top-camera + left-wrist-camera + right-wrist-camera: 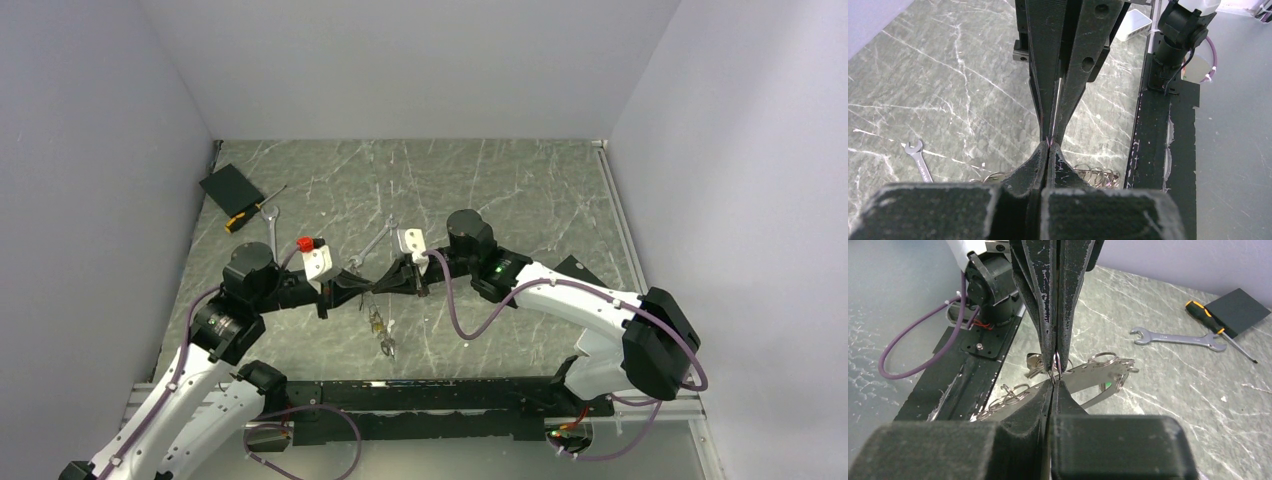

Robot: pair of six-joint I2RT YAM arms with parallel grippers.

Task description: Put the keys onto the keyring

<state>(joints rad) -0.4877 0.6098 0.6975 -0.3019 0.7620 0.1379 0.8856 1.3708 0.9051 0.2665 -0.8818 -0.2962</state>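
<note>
At mid-table, right under the meeting tips, the keyring [377, 320] shows as a stiff, flat, silvery metal strip with small rings along it. Its long axis runs from the pinch toward the near edge, with the tiny keys [386, 347] bunched at that end. The left gripper [1049, 147] and the right gripper [1053, 384] are tip to tip, both pressed together on its rings. A spanner [376, 241] lies just beyond.

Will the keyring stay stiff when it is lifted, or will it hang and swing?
Probably stiff: the keyring's body is a flat metal strip that holds its shape, with only the small rings loose on it. Probably light too, since the strip looks very thin. It may swing if it is moved fast.
</note>
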